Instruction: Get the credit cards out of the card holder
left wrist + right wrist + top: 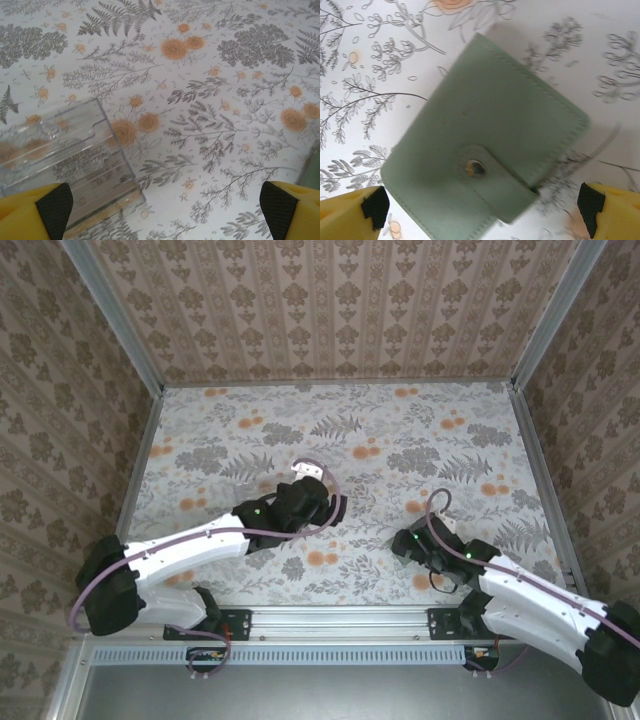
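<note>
The card holder (485, 160) lies flat on the flowered table, grey-green side up, folded shut with its snap tab (492, 175) fastened. The credit cards are hidden. My right gripper (482, 212) hovers straight over the holder, open, and its yellow fingers (350, 212) stand wide on either side without touching it. It shows at centre right in the top view, right gripper (408, 540). My left gripper (165, 210) is open over bare tablecloth with nothing between its fingers (52, 207). It sits mid-table, left gripper (325, 502).
A clear plastic case (65, 160) lies just left of the left gripper, with a tan band along its near edge; the case (307, 470) sits beyond that gripper in the top view. Patterned walls (330, 300) and metal rails enclose the table.
</note>
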You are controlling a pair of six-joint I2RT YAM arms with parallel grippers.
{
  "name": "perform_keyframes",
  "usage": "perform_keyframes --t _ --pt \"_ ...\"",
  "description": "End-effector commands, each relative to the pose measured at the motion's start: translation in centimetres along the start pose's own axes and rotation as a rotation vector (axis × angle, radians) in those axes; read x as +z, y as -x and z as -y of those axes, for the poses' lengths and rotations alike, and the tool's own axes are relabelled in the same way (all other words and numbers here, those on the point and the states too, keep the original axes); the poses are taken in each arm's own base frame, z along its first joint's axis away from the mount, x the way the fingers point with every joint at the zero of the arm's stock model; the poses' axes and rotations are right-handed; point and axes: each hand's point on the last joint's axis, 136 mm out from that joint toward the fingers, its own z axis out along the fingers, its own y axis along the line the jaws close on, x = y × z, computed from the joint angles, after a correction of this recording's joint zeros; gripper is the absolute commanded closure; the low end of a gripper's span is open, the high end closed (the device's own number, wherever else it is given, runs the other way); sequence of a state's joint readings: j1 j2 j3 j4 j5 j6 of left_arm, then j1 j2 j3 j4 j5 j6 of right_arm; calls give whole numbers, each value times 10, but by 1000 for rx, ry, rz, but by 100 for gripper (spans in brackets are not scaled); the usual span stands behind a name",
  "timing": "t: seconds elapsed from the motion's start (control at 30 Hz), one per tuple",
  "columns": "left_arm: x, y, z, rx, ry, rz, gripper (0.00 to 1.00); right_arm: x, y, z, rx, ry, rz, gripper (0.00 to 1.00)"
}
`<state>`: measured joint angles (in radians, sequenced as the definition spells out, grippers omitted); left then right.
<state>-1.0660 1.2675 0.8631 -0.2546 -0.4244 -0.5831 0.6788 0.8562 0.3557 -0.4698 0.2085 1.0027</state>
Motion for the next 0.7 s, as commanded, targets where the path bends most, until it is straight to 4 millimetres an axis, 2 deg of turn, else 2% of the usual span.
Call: perform_keyframes --t 0.0,0.27,0.47,0.53,0.6,0.67 --pt "-10 9 2 -11 -37 55 0 1 17 -46 -60 136 27 0" --pt "-16 -2 15 -28 -151 17 0 17 28 -105 -199 219 -50 0" --pt "-15 -7 24 -87 -215 7 0 26 37 -137 -325 247 -78 0" --pt "-13 -9 27 -94 -225 -1 0 23 42 -138 -387 216 -81 0" --pt "-12 -8 26 -91 -210 -2 0 18 51 -128 -425 122 -64 1" --pt "-12 -5 19 -102 -180 9 0 8 57 -115 -466 18 -36 7"
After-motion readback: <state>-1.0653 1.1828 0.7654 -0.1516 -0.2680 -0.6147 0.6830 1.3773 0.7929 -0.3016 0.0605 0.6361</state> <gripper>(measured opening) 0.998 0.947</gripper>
